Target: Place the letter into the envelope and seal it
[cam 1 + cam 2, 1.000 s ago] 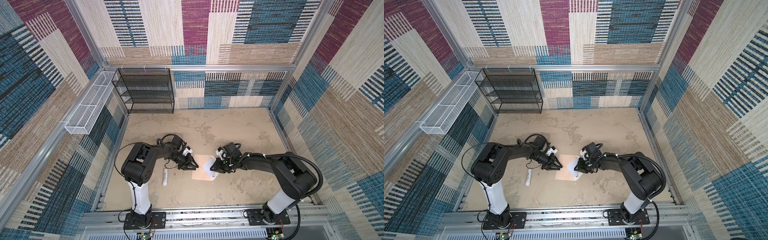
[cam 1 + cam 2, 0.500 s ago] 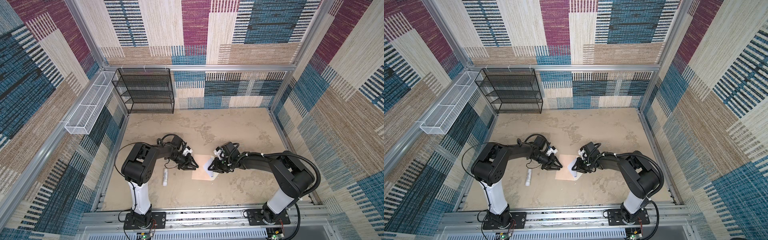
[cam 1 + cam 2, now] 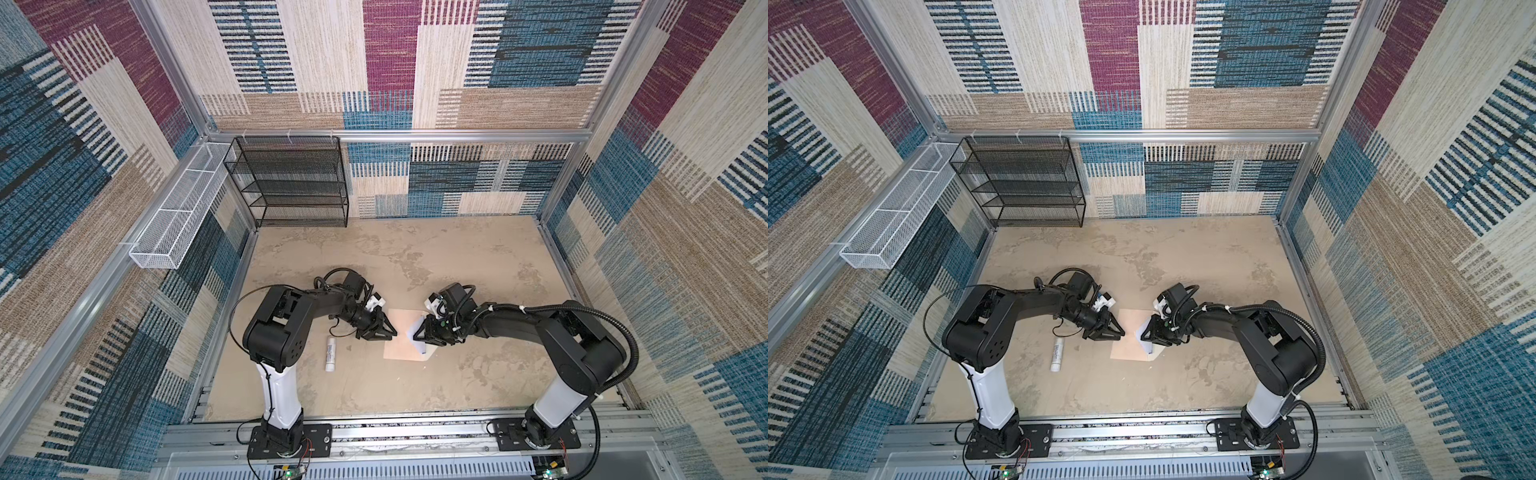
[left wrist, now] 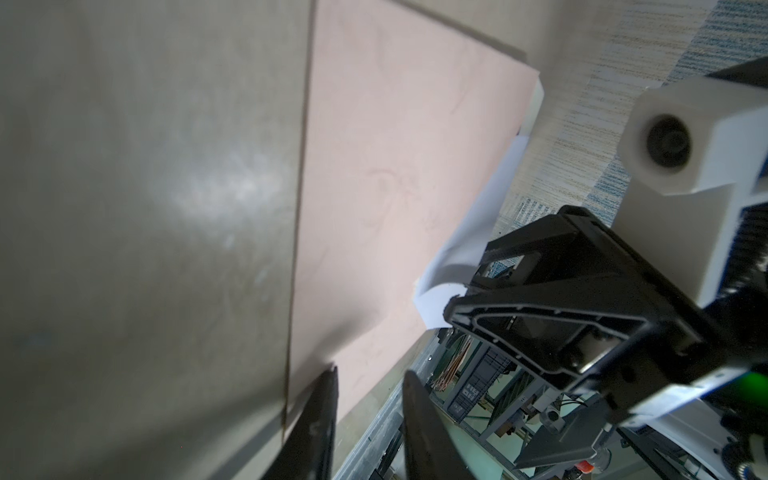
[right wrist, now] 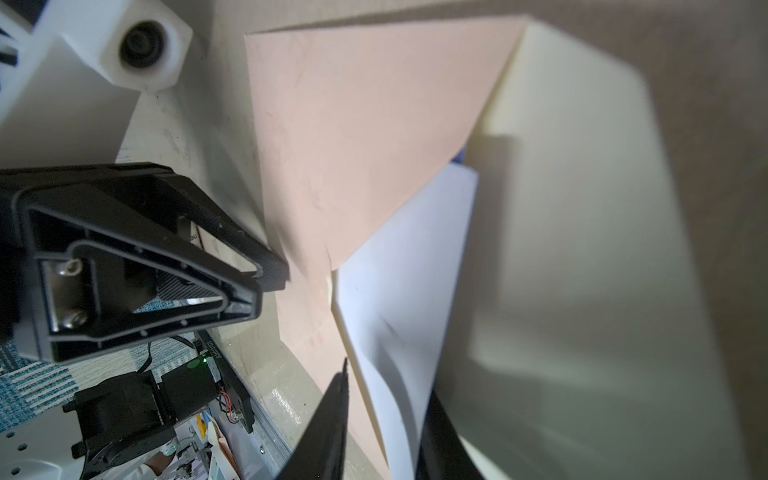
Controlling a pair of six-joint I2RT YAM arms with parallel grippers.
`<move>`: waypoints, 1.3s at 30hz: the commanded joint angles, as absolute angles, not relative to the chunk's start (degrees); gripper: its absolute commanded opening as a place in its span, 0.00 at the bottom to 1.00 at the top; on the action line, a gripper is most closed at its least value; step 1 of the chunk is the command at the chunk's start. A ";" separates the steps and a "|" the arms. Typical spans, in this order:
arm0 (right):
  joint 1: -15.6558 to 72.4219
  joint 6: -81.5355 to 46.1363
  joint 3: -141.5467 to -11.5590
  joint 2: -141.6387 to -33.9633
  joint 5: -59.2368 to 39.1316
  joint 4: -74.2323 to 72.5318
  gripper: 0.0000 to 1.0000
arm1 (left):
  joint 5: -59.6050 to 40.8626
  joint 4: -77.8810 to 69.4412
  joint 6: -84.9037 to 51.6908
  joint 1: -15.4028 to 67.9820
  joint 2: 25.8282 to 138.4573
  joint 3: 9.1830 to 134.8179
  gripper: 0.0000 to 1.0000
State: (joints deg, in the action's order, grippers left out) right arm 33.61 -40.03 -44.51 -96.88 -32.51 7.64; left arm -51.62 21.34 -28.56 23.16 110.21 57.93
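Observation:
The peach envelope (image 3: 402, 347) lies flat on the table in both top views, its cream flap (image 5: 582, 208) open toward my right arm. The white letter (image 5: 407, 270) sticks partly out of the envelope's mouth, curled upward, and shows as a white strip (image 4: 482, 216) in the left wrist view. My right gripper (image 3: 419, 338) (image 5: 388, 415) is at that mouth. Its jaws stand apart, and the letter passes loosely between them. My left gripper (image 3: 395, 332) (image 4: 370, 390) is open at the opposite edge, with one fingertip (image 4: 330, 376) resting on the envelope (image 4: 395, 166).
A white glue stick (image 3: 330, 353) lies on the table left of the envelope, beside my left arm. A black mesh shelf (image 3: 291, 183) stands at the back left, and a white wire basket (image 3: 174, 220) hangs on the left wall.
My right gripper has shifted slightly left toward the envelope, and its jaws have widened around the letter. The left arm has not moved.

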 commanded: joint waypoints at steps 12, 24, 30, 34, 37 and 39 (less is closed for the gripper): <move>33.84 -36.59 -49.07 -94.54 -24.07 18.16 0.51 | -51.68 24.45 -27.64 23.29 104.16 58.27 0.38; 33.84 -34.80 -51.93 -92.03 -18.62 26.24 0.62 | -47.94 27.86 -27.80 23.18 102.84 59.83 0.41; 33.84 -35.90 -52.73 -92.60 -18.86 26.67 0.58 | -45.69 27.60 -28.83 23.25 105.49 60.73 0.41; 33.84 -36.72 -52.91 -93.38 -19.66 26.41 0.57 | -45.09 27.24 -28.94 23.18 106.89 60.62 0.41; 33.84 -37.25 -52.98 -93.99 -20.28 26.28 0.56 | -45.09 26.42 -29.21 23.21 107.91 60.25 0.41; 33.84 -37.27 -53.11 -94.30 -20.64 26.28 0.56 | -45.23 26.06 -29.35 23.26 108.44 60.02 0.41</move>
